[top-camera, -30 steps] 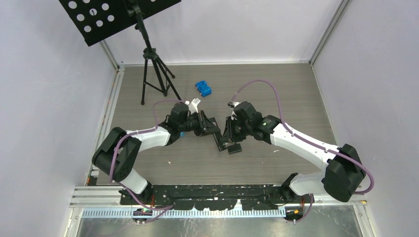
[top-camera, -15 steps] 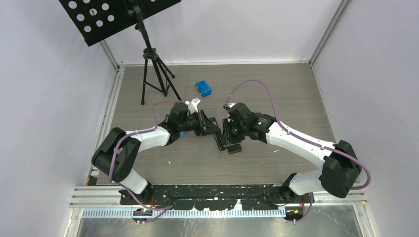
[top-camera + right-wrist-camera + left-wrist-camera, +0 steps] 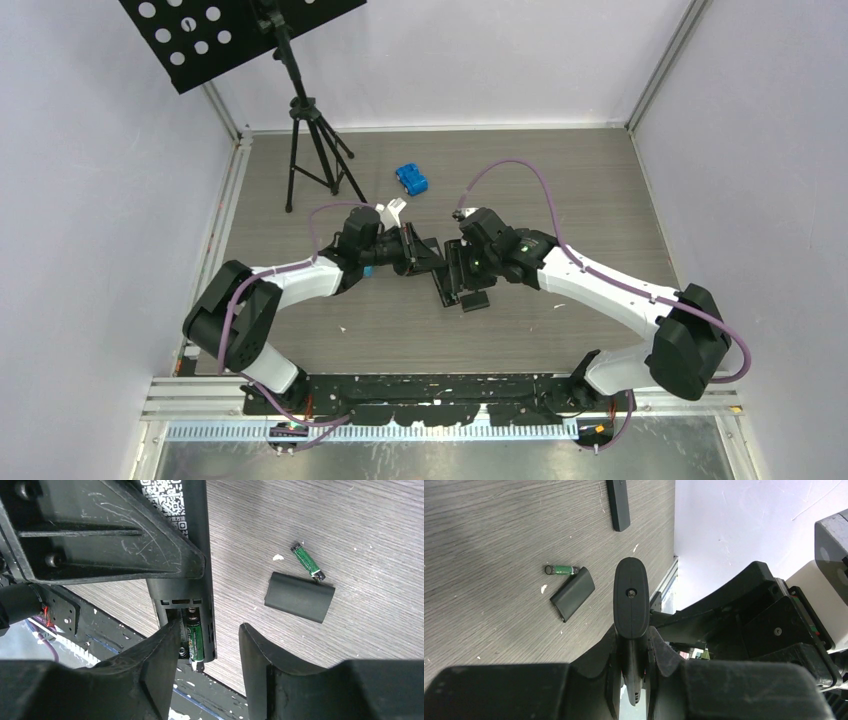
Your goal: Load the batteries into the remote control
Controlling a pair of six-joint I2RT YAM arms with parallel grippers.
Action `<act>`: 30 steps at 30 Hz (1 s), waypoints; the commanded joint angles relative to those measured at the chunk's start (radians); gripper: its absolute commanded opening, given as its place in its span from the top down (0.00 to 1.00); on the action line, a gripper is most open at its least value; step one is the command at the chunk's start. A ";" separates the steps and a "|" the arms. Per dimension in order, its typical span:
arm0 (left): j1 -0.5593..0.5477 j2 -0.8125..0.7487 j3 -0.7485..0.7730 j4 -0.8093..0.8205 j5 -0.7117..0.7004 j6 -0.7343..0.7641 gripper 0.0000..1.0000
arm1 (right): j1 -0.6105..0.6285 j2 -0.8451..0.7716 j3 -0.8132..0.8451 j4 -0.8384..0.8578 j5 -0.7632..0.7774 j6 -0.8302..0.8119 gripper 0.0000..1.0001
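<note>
Remote control (image 3: 196,515): likely light, stiff, slick; clamped in my left gripper (image 3: 428,257). Seated battery (image 3: 194,637) fills one recess slot. Spare battery (image 3: 305,561): tiny, probably rolls; on table (image 3: 350,520) beside cover (image 3: 299,596); I'd pinch mid-barrel. My right gripper (image 3: 209,630): spread wide, empty, straddling the recess.

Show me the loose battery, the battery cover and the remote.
loose battery (image 3: 307,561): right wrist view, middle of its green body.
battery cover (image 3: 299,596): right wrist view, centre of its flat face.
remote (image 3: 196,510): right wrist view, bare back beside the printed label.
</note>
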 commanded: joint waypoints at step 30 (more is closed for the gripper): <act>0.023 -0.093 -0.050 0.313 -0.049 -0.352 1.00 | 0.005 -0.598 -0.556 0.667 0.269 0.742 0.18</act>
